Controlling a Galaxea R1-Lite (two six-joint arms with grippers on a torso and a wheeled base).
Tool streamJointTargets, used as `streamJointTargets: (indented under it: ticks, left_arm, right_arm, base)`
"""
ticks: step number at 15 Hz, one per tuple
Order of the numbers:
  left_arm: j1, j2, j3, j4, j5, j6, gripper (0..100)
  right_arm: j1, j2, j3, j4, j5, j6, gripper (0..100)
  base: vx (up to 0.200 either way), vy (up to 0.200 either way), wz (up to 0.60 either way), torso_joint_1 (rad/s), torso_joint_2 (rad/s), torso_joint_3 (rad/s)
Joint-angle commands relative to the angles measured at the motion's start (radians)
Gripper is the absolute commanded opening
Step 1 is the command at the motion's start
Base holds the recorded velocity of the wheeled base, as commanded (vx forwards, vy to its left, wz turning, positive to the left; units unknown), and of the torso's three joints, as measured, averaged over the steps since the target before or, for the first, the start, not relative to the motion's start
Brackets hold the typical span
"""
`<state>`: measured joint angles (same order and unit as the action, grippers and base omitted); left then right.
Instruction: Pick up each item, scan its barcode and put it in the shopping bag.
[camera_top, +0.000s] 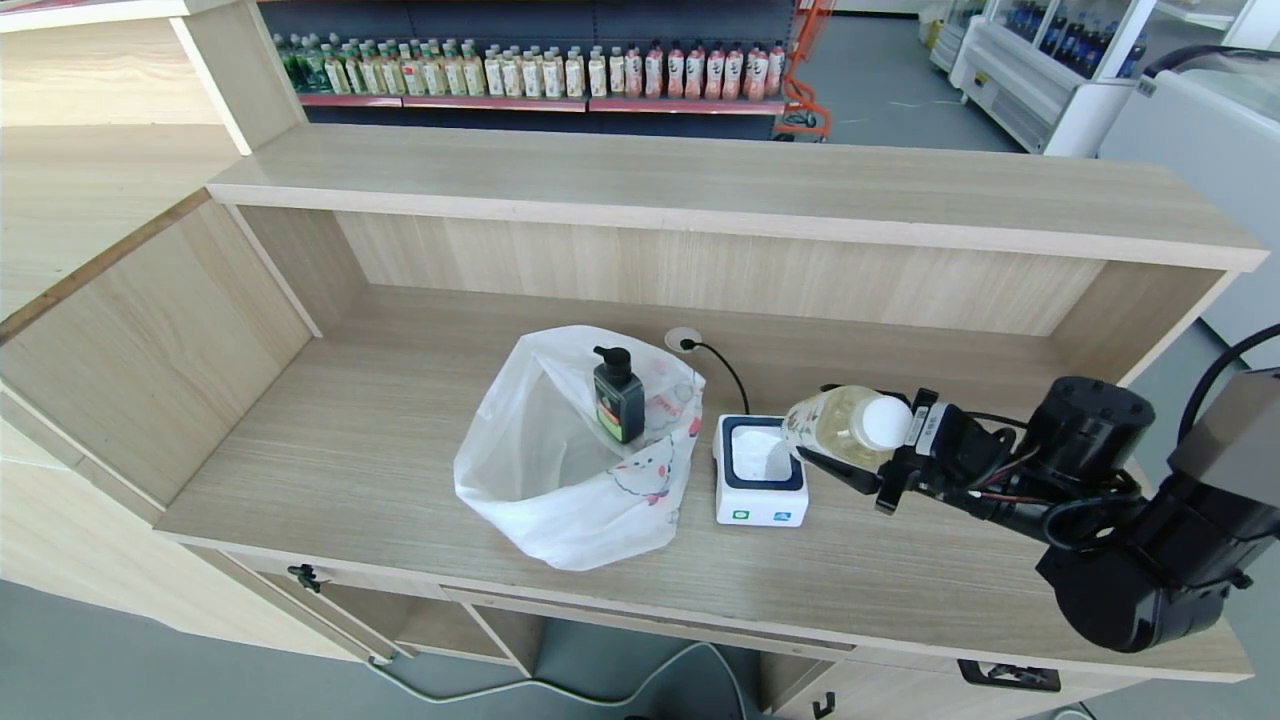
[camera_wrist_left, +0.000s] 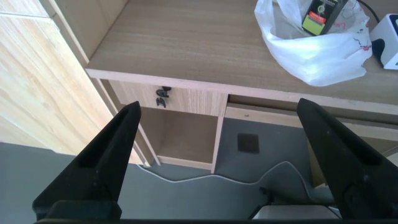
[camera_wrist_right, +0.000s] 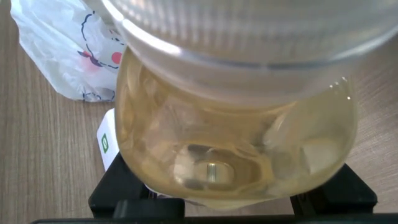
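Between the fingers of the right hand (camera_top: 825, 440), shut around its middle, a clear bottle (camera_top: 848, 422) of pale liquid is held sideways over the scanner (camera_top: 760, 485), near the shopping bag (camera_top: 560, 500) on the surface (camera_top: 350, 450), and is judged stiff, smooth, fairly heavy, best gripped mid-body.

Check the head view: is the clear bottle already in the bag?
No, the right gripper holds the clear bottle above the scanner, beside the bag.
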<state>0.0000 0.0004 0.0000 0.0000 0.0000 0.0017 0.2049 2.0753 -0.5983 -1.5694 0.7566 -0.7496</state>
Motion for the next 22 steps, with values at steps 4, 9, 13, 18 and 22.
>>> streamJointTargets:
  ticks: [4, 9, 13, 18, 22]
  left_arm:
    - [0.000, 0.000, 0.000, 0.000, 0.000, 0.000, 100]
    - [0.000, 0.000, 0.000, 0.000, 0.000, 0.000, 100]
    - [0.000, 0.000, 0.000, 0.000, 0.000, 0.000, 100]
    - [0.000, 0.000, 0.000, 0.000, 0.000, 0.000, 100]
    - [0.000, 0.000, 0.000, 0.000, 0.000, 0.000, 100]
  right_arm:
    - [0.022, 0.049, -0.067, -0.001, 0.000, 0.003, 0]
    - [0.033, 0.081, -0.101, -0.001, -0.010, 0.001, 0]
    - [0.042, 0.108, -0.141, -0.001, -0.011, 0.001, 0]
    - [0.079, 0.140, -0.186, -0.001, -0.034, 0.003, 0]
    - [0.082, 0.160, -0.192, -0.001, -0.037, 0.001, 0]
  base:
    - [0.000, 0.000, 0.00, 0.000, 0.00, 0.000]
    - [0.000, 0.000, 0.00, 0.000, 0.00, 0.000]
    - [0.000, 0.000, 0.00, 0.000, 0.00, 0.000]
    - [0.000, 0.000, 0.00, 0.000, 0.00, 0.000]
    - [0.000, 0.000, 0.00, 0.000, 0.00, 0.000]
